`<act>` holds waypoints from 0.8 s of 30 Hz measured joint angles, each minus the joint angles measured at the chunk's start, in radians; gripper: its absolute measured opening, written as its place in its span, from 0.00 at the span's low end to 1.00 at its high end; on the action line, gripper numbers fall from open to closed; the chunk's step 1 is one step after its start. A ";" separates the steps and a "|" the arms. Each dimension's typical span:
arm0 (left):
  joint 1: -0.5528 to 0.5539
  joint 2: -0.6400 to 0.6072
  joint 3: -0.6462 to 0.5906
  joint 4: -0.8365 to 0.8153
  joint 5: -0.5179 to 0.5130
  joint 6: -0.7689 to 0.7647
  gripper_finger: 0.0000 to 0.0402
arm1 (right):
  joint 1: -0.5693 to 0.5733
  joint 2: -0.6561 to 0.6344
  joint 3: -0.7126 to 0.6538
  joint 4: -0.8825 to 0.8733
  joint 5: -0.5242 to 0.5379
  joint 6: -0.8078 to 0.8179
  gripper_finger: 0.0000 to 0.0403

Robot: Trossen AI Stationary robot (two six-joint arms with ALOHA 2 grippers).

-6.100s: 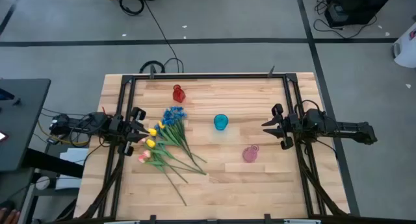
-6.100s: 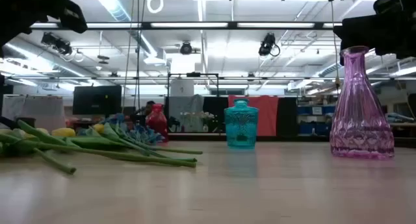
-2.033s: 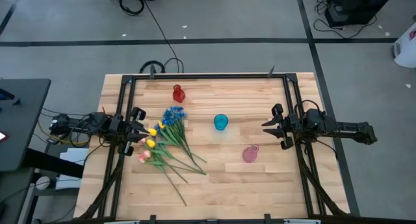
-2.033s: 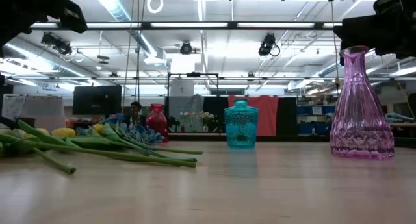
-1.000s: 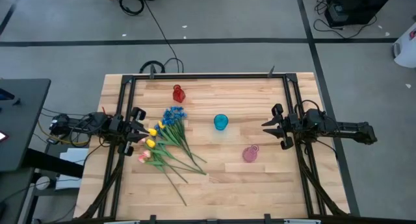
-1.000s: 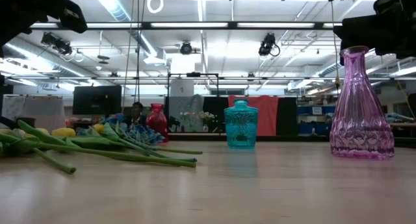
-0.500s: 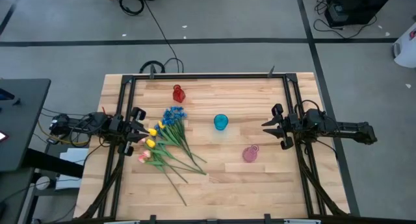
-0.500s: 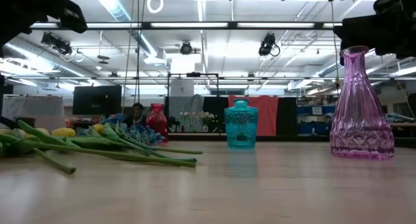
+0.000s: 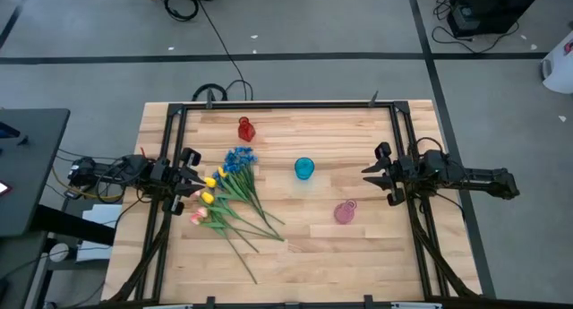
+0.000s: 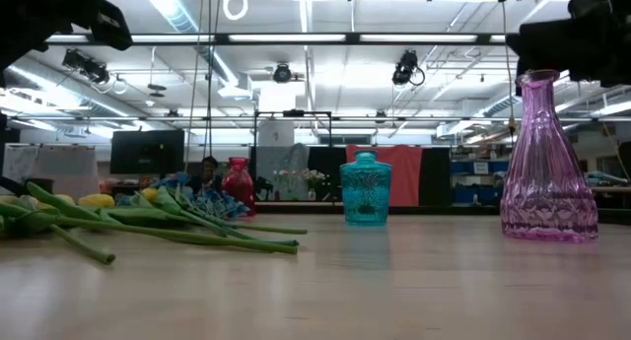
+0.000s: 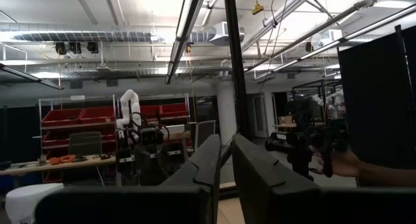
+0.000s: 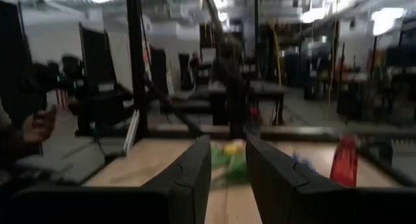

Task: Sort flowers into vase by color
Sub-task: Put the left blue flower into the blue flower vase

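The flowers lie in a loose bunch on the table's left half. Their blue blossoms, yellow tulips and pink tulips point left, and the green stems fan toward the near right. Three vases stand upright: a red vase at the far left, a teal vase in the middle and a pink vase near right. My left gripper hovers just left of the yellow tulips, its fingers almost together and holding nothing. My right gripper hovers at the right side, open and holding nothing.
A black frame with upright posts borders the table on the left, far and right sides. Bare wood lies between the stems and the pink vase. A person's hand shows beyond the table.
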 joint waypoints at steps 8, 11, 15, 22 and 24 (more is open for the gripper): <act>0.000 0.000 0.000 0.143 0.000 -0.084 0.12 | 0.000 0.000 0.000 0.357 0.000 0.023 0.27; 0.000 0.000 0.000 0.241 0.001 -0.138 0.12 | 0.000 -0.001 0.000 0.448 -0.007 0.026 0.27; 0.000 0.000 0.000 0.298 0.001 -0.239 0.12 | 0.000 0.000 0.000 0.434 -0.054 0.009 0.27; 0.000 0.000 0.000 0.313 0.001 -0.242 0.12 | 0.000 0.000 0.000 0.438 -0.078 0.024 0.27; 0.000 0.000 0.000 0.314 0.001 -0.237 0.12 | 0.000 0.000 0.000 0.441 -0.099 0.047 0.27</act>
